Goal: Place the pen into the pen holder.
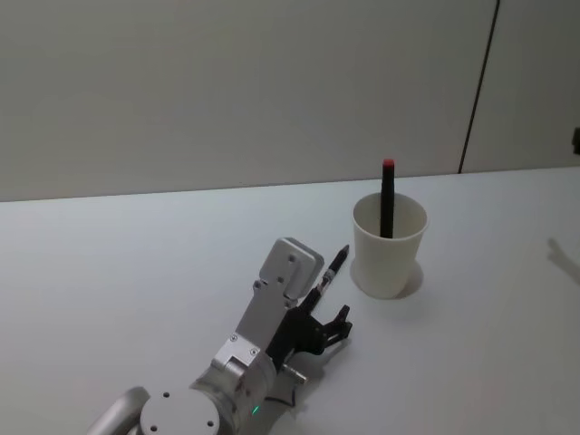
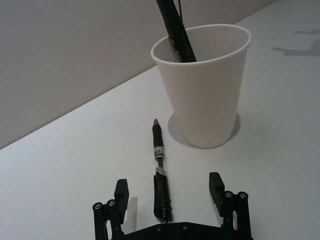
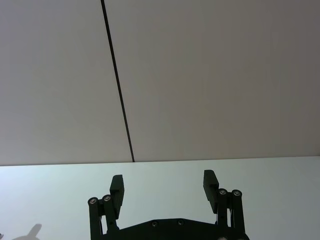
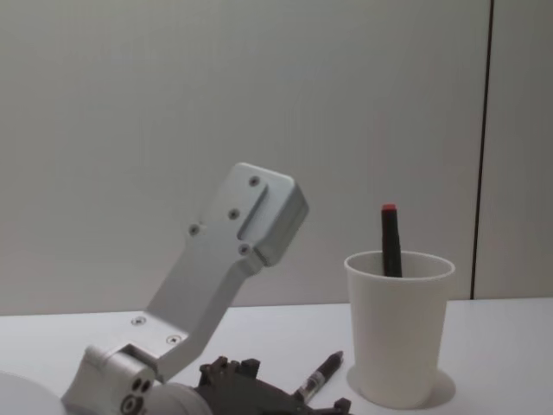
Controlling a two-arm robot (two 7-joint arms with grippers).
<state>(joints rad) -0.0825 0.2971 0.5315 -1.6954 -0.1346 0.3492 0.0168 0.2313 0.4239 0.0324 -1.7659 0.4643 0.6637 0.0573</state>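
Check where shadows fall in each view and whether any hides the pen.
Head view: soft shadow right of the pen holder. Left wrist view: a pale shadow rings its foot; the pen, within the open left tool, is evenly lit. Right wrist view: faint shadow on the table near the open right tool.

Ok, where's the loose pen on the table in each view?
Head view: pen lying left of the white cup.
Left wrist view: pen between the left gripper's open jaws, tip toward the cup.
Right wrist view: right gripper faces the wall instead.
Chest view: pen bottom centre, left of cup.
Landmark: the cup.
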